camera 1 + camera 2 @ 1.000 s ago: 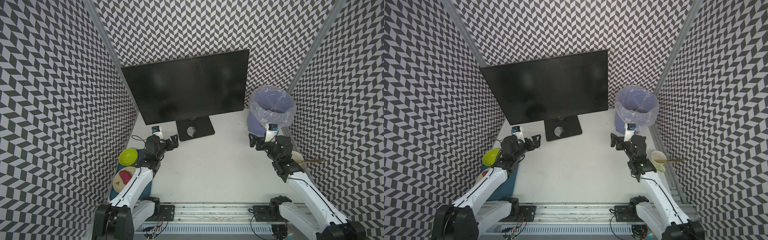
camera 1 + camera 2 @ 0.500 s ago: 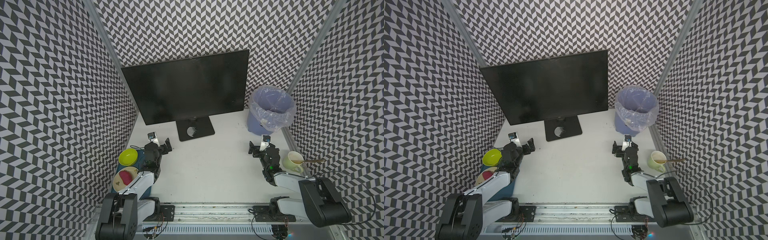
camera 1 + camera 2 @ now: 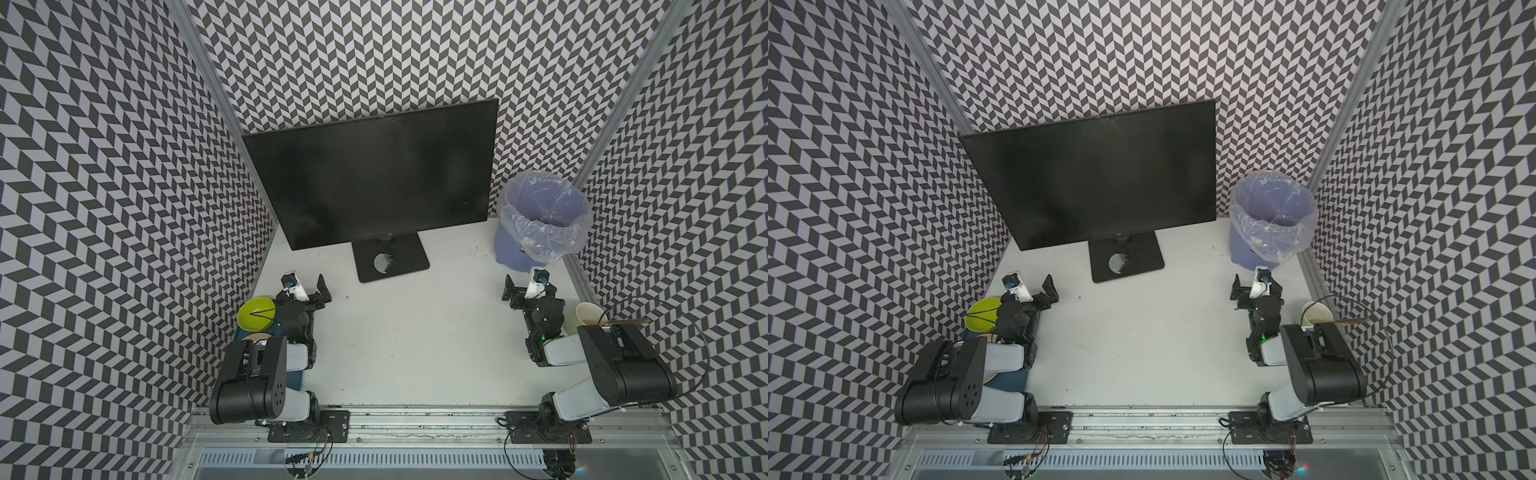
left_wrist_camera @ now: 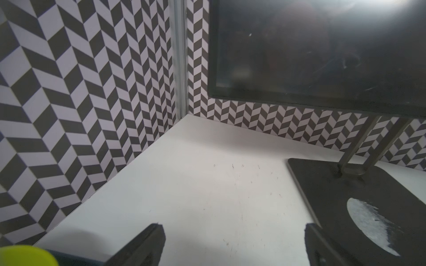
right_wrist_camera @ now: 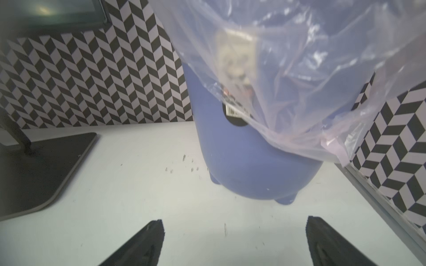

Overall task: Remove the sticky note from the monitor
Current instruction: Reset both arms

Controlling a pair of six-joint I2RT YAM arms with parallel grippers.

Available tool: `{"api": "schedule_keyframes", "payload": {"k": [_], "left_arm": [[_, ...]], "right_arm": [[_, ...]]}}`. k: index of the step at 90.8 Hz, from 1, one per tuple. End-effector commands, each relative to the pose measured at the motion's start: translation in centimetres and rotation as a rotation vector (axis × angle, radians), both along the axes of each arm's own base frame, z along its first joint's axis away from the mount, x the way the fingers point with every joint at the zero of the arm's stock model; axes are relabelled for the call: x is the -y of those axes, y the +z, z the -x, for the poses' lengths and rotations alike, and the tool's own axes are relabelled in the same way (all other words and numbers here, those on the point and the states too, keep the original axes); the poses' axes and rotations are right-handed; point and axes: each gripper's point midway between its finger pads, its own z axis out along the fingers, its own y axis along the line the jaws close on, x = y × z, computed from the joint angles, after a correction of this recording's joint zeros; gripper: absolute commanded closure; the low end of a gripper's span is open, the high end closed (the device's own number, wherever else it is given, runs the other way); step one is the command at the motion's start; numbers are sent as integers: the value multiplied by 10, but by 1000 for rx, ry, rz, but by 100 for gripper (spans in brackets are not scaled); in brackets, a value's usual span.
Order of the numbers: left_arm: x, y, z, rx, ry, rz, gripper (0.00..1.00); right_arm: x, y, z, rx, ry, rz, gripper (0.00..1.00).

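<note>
Left end effector point(image 4: 232, 232) released, empty; monitor point(image 3: 374, 178) just ahead, toward center. Right end effector point(image 5: 234, 226) released, empty; lined blue trash bin point(image 5: 249, 165) directly ahead of it.

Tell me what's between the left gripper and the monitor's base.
Nothing: only bare tabletop lies between the open left gripper and the monitor's base. The left wrist view shows it, as do both top views.

left arm point(image 3: 257, 374) and right arm point(image 3: 623, 370) same build: fat black cylindrical joints, white link shells, black wrists, small green led point(image 3: 540, 337). white wrist camera mounts point(image 3: 291, 284) with a blue part. left gripper point(image 4: 232, 228), right gripper point(image 5: 234, 221): matte black wedge fingers. black screwed base plates point(image 3: 307, 426), thin red-black wires point(image 3: 316, 451).
</note>
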Motion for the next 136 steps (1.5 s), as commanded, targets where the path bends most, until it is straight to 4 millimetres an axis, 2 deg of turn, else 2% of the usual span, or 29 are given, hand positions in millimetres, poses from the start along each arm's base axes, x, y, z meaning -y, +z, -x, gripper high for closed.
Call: {"api": "schedule_keyframes", "payload": {"k": [1,12,19,33,84,91,97,104,120,124,126,136], "left_arm": [[11,18,-4,69,-65,-35,0],[19,19,-1,91,-101,-61,0],[16,16,6,114,-71,-51,0],[17,12,4,100,-79,-57,0],[16,14,8,113,-64,-55,0],[15,15,11,121,-45,-59,0],[15,16,13,123,-29,-63,0],[15,15,11,116,-17,-73,0],[16,8,1,75,-13,-79,0],[16,8,-2,70,-12,-79,0],[16,8,-2,70,-13,-79,0],[16,8,-3,69,-13,-79,0]], "right_arm": [[-1,19,-6,63,9,-12,1],[-1,19,-6,61,9,-11,1],[-1,18,-6,61,10,-11,1],[-2,18,-7,59,12,-10,1],[-2,20,-4,66,13,-8,1],[0,27,4,112,1,-15,1],[5,26,22,138,-19,-24,1],[6,28,31,162,-25,-27,1],[7,18,10,90,-36,-24,1],[5,11,8,56,-30,-21,1],[5,19,1,74,-26,-20,1],[2,19,-4,66,-13,-14,1]]}}
